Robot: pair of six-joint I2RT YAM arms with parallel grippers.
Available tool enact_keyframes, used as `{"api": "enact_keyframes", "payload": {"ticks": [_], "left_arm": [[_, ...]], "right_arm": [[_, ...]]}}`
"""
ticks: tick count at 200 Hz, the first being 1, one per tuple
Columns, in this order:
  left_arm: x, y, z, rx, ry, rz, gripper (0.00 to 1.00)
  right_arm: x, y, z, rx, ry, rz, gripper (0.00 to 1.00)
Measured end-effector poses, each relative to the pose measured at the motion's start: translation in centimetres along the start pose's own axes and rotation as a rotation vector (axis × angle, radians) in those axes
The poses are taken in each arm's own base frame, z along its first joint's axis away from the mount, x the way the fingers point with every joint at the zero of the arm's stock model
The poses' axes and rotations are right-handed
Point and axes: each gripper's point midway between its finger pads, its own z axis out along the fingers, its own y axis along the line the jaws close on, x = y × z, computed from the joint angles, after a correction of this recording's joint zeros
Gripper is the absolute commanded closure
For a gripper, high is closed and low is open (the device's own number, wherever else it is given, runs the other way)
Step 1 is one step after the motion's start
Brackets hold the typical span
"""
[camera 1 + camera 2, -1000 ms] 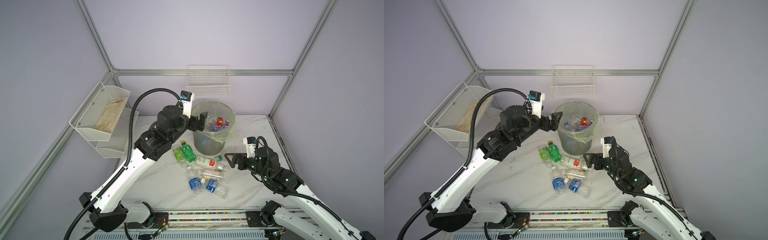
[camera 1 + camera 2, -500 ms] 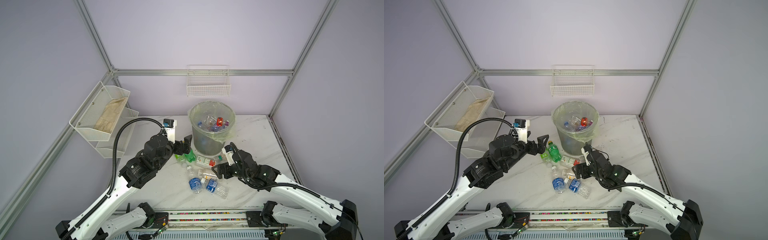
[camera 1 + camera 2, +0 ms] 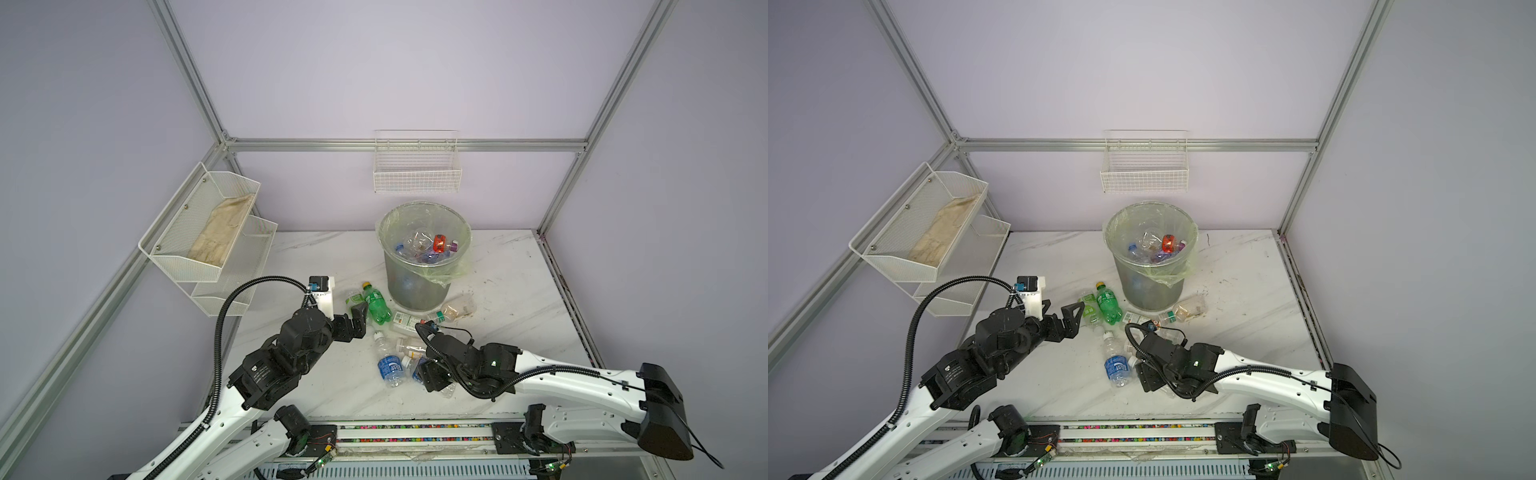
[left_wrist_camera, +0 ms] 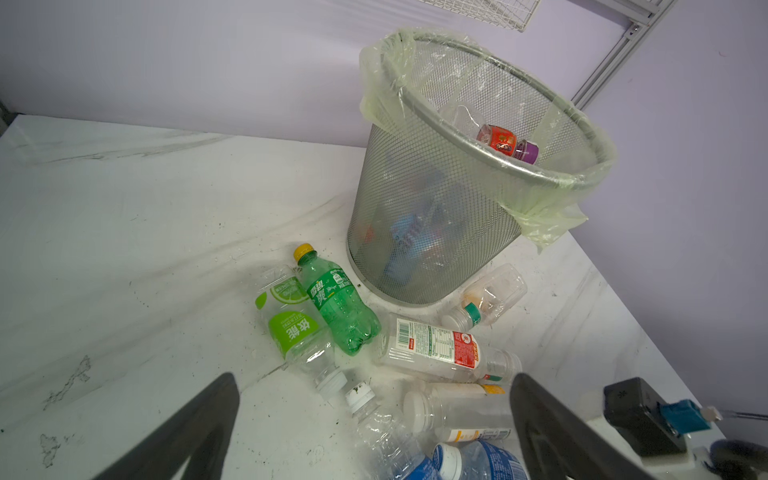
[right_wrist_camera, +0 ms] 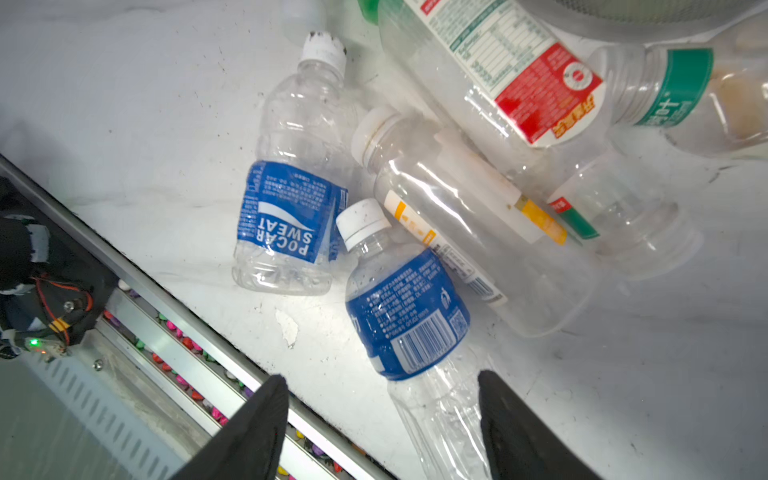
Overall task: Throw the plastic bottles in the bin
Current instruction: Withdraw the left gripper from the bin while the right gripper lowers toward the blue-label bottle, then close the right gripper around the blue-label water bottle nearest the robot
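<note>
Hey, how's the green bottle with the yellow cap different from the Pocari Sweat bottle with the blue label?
The green bottle is green-tinted plastic; the Pocari Sweat bottle is clear. The green bottle's cap is yellow, the Pocari Sweat bottle's white and smudged. The green bottle lies close beside the bin; the Pocari Sweat bottle lies farther off, nearer the front edge of the table. Both lie on their sides, capped.

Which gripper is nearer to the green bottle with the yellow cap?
Left. The left gripper sits close beside the green bottle, to its left in both top views. The right gripper is farther off, toward the front, jaws either side of a blue-label bottle.
</note>
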Motion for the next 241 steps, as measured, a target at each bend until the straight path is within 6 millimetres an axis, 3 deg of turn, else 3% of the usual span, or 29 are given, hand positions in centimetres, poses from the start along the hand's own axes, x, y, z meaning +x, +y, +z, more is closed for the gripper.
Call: {"api": "enact_keyframes", "payload": {"ticks": [139,241], "left_arm": [[2.8,1.3,-0.1,-0.011,0.041,-0.056,0.00],[4.9,2.0,-0.2,-0.010,0.072,-0.086,0.00]], "right_arm": [[3.2,-1.5,5.0,0.146,0.147,-0.046,0.25],[3.2,-1.4,5.8,0.150,0.148,-0.050,0.34]]}}
